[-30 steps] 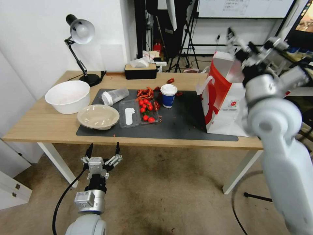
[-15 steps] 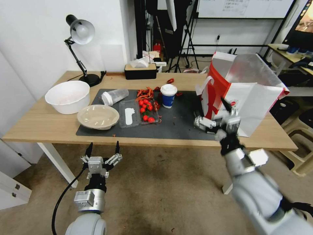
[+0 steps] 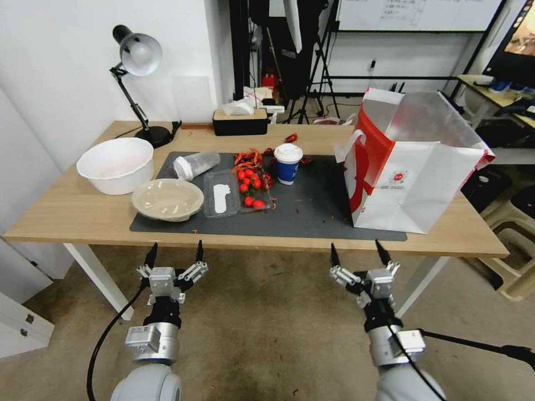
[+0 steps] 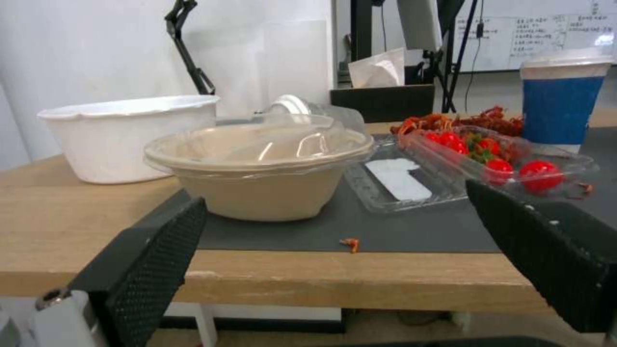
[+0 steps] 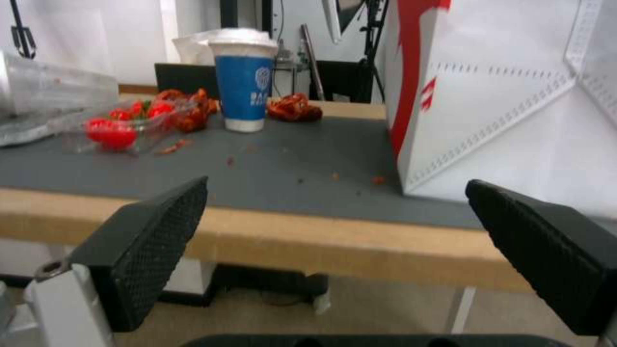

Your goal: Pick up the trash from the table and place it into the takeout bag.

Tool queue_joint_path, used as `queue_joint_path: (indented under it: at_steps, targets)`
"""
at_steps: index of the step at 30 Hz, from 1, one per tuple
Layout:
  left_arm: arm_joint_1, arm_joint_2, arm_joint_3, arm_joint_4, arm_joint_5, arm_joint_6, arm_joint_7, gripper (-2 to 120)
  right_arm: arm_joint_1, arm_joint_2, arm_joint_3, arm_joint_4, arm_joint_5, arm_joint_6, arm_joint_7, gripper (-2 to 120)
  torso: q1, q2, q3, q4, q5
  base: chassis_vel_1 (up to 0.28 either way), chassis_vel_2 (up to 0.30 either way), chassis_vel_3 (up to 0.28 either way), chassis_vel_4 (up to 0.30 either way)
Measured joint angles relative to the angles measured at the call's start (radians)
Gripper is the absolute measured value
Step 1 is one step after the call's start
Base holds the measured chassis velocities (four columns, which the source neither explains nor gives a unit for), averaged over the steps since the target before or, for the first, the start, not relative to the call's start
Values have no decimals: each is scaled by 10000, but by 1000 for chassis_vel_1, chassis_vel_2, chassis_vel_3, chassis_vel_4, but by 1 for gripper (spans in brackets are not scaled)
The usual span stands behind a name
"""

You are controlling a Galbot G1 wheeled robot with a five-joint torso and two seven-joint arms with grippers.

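Trash lies on the table's [image 3: 72,214] dark mat: a blue paper cup [image 3: 288,162] with white lid, a beige bowl [image 3: 167,199], a clear plastic cup [image 3: 196,164] on its side, an open clear box of tomatoes [image 3: 245,189], and red shell scraps [image 3: 249,158]. At the mat's right end the takeout bag [image 3: 409,167] stands open, white with red sides. Both grippers hang in front of the table's front edge with nothing in them: my left gripper [image 3: 176,248] open in front of the beige bowl [image 4: 257,168], my right gripper [image 3: 355,247] open in front of the bag [image 5: 514,106] and facing the blue cup [image 5: 243,91].
A large white bowl [image 3: 114,164] sits at the table's left end. A desk lamp [image 3: 136,61] and a black tissue box [image 3: 241,121] stand along the back edge. White table legs [image 3: 100,275] flank open floor. Stools [image 3: 515,217] stand to the right.
My right arm has swung down from above the takeout bag to in front of the table's front edge, fingers open. The left arm has not moved.
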Motion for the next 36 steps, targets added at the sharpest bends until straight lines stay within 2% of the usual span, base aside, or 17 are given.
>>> queue_joint_path:
  at_steps: [9,15,21,29,30,33,36]
  targets:
    - [21,0,-13,-1,4,0,0,100,210,53,-162,101,177,-27,16,100,1,0,0,-1,-1,0,0,0,0]
    - [26,0,-31,-1,21,0,-2,100,1199,-82,-573,494,899,-727,105,100,2,0,0,0,1,0,0,0,0]
    - [23,0,-28,-42,39,3,-2,100,2517,-252,-1096,211,1809,-1380,117,100,1,0,1,-2,1,0,0,0,0]
    - [24,0,-74,-74,39,3,0,100,5681,-296,-2510,-1369,3275,-2155,427,100,2,-1,2,1,-2,0,0,0,0]
    - [24,0,-74,-74,39,3,0,100,5681,-296,-2510,-1369,3275,-2155,427,100,2,-1,2,1,-2,0,0,0,0]
    - [26,0,-100,-74,42,0,0,100,6984,-112,-3223,-2544,3716,-2434,665,100,2,-1,2,0,0,0,0,0,0]
    - [25,-1,-122,-74,42,-2,0,100,7655,23,-3550,-3186,3957,-2686,856,100,2,-1,2,0,0,0,0,0,0]
